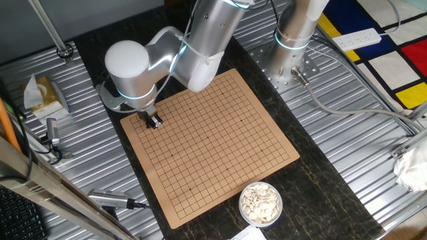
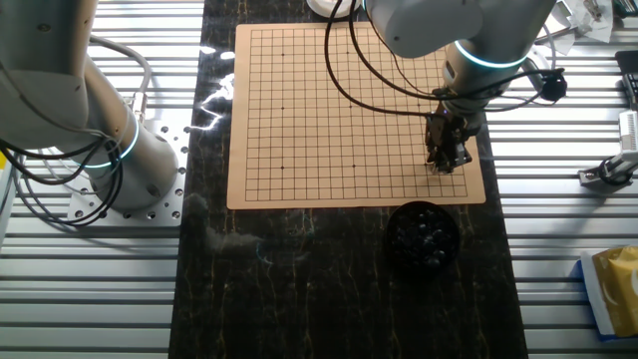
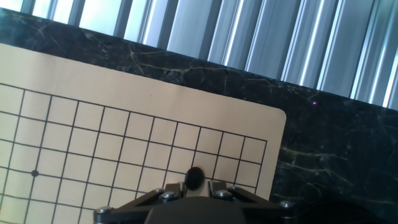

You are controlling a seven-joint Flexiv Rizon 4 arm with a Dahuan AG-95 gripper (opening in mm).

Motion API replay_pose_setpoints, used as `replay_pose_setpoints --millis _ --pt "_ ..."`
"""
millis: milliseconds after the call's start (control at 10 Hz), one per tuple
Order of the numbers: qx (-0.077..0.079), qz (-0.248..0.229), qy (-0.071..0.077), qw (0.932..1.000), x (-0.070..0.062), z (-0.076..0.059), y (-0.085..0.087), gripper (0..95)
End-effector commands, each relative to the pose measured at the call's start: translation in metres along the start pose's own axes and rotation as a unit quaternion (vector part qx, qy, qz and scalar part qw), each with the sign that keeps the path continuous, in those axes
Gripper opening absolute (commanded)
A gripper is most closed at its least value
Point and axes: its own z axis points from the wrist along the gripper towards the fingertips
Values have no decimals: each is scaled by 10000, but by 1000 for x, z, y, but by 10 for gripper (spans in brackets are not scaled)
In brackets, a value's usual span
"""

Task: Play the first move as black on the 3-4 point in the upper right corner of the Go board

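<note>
Where the hand view looks down along the fingers, we see the black stone (image 3: 193, 178) sitting at the fingertips of the hand (image 3: 191, 186), just above the dark housing at the bottom edge of the picture. The stone lies over the Go board (image 3: 124, 112), on or just over a crossing of grid lines near the board's rounded corner, three lines in from the side edge nearest that corner; we cannot count the lines from the other edge, since the hand hides them. Whether the fingers are pinching the stone or merely flank it, we cannot tell, and we cannot tell whether the stone touches the board.

In one fixed view we see the hand (image 1: 154, 121) low over the Go board (image 1: 220, 147), near the board's corner beside the arm's white elbow. A bowl of white stones (image 1: 260, 203) stands just beside the opposite edge of the board, on the dark desk (image 1: 320, 193).

In the other fixed view the hand (image 2: 447, 160) hangs over the Go board (image 2: 329, 120) close to one corner, and a bowl of black stones (image 2: 423, 237) stands on the desk (image 2: 299, 289) just beside that same corner. Star dots (image 3: 35, 173) mark the grid further in from the corner than the stone.
</note>
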Motion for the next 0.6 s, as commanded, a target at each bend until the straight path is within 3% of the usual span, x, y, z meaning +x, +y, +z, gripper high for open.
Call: replay_pose_setpoints --millis 100,600 --pt "-34 13 -10 10000 0 0 1 190" --pt "-166 67 -45 9998 -2 -2 2 190"
